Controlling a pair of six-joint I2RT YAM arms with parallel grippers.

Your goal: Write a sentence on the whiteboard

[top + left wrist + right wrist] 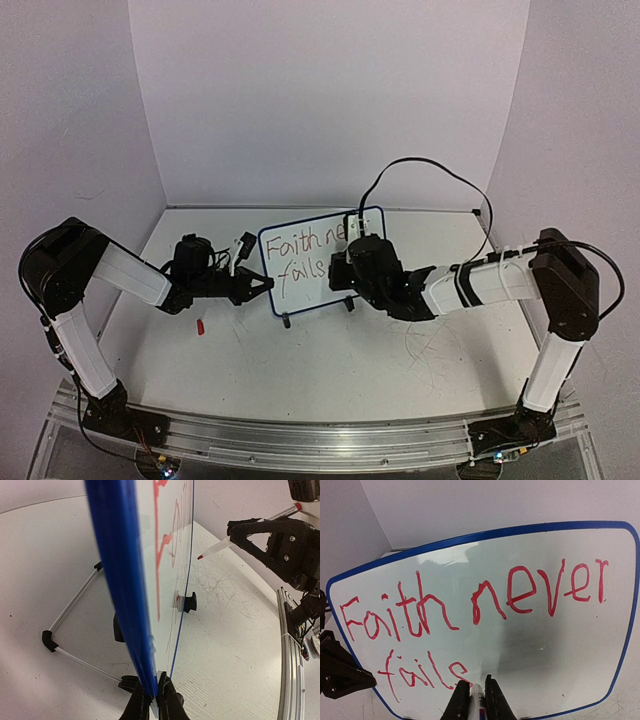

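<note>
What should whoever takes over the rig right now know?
Left gripper: jaws shut on the left frame edge of the whiteboard, steadying it upright on the table.
Right gripper: jaws shut on the marker; its red tip appears just off the board face.
Done: the sentence "Faith never fails" reads complete, in red, on two lines.
Left: probably only backing the marker away and letting go of the board; no lettering seems missing.

The white table (330, 370) carries the whiteboard (297, 258), upright on its feet, and a small red object (200, 326) left of it.
</note>
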